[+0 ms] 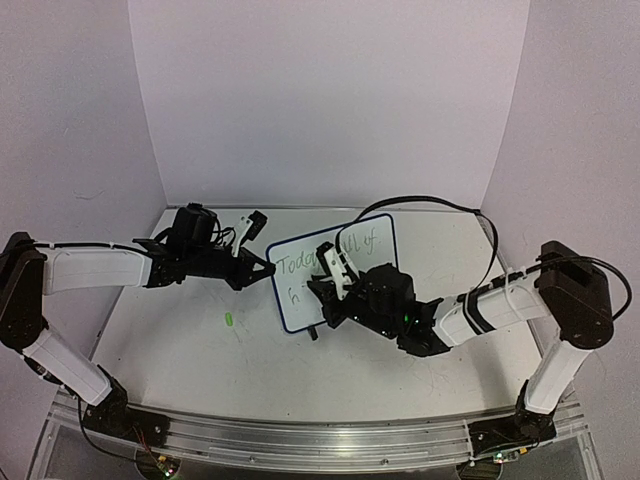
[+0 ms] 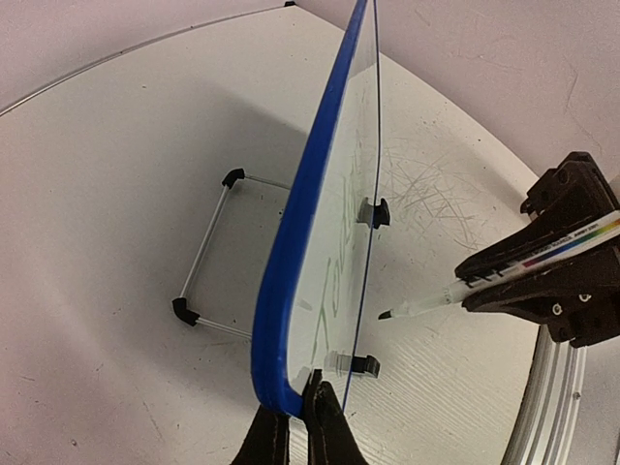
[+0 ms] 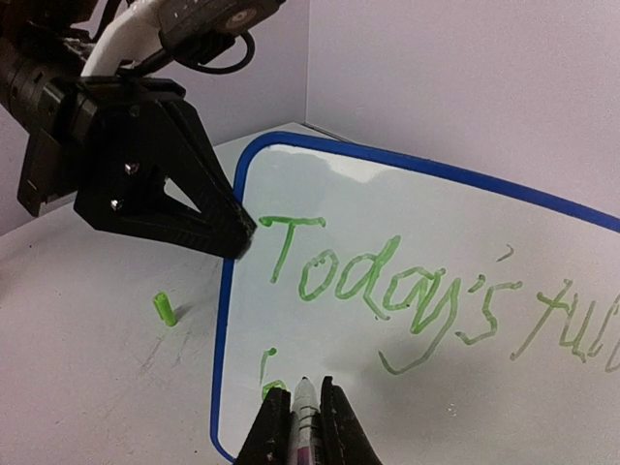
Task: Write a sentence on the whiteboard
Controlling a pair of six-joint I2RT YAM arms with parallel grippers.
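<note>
Brushed aluminium forms the rail (image 1: 320,445) at the near edge, carrying both arm bases. Beyond it lies a matt white table (image 1: 180,360), scuffed with fine grey scratches. A short green cylindrical cap (image 1: 229,320) lies alone on it, left of the board. At mid-table the whiteboard (image 1: 300,305) stands on edge: a glossy white rectangle with rounded corners and a thin blue frame, on small black feet (image 2: 365,365), with a thin wire stand (image 2: 208,247) with black corner caps behind it. The left gripper (image 2: 295,407) has its black jaws pinched on the frame at the board's left edge. The right gripper (image 3: 303,387) clamps a white marker (image 2: 426,302), whose barrel bears a rainbow stripe and print too small to read; its tip sits at the board's face, contact not discernible. The sentence (image 3: 387,291), in thin green cursive, reads "Today's full of", with one started stroke beneath. A black cable (image 1: 430,203) arcs in front of the board; plain pale walls (image 1: 330,100) close the scene.
</note>
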